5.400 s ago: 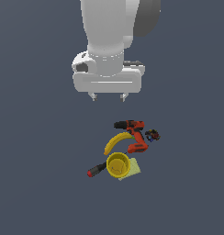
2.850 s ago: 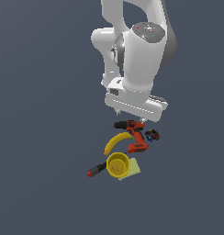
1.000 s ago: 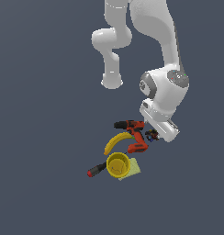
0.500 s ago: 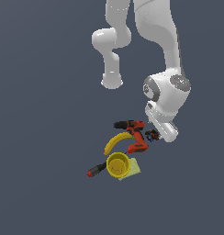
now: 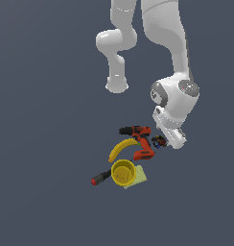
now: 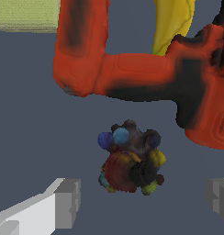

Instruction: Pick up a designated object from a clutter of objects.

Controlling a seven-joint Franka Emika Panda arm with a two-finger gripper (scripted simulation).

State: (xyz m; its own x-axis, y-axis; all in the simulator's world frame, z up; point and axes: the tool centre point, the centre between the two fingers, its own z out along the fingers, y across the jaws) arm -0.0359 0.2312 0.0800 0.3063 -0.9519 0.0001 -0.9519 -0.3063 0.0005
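Observation:
The designated object (image 6: 130, 158) is a tiny dark lump with red, blue and orange bits, lying on the grey floor beside the red-and-black drill (image 6: 132, 69). My gripper (image 6: 143, 198) is open, and the lump sits just ahead of the gap between its grey fingertips (image 6: 68, 202), apart from both. In the exterior view the lump (image 5: 159, 141) shows at the drill's (image 5: 140, 141) right, right under the arm's white hand (image 5: 172, 133). The clutter of objects also holds a banana (image 5: 121, 148), a yellow cup (image 5: 122, 173) and a red-handled screwdriver (image 5: 100, 178).
A pale yellow-green flat piece (image 5: 140, 177) lies under the cup's right side and shows again in the wrist view as the pale piece (image 6: 26, 16). The drill's body and the banana (image 6: 173, 23) lie close beyond the lump.
The arm has swung from above the pile down to the exterior view's right of the drill, over the lump. In the last half second it barely moved. The clutter has not shifted.

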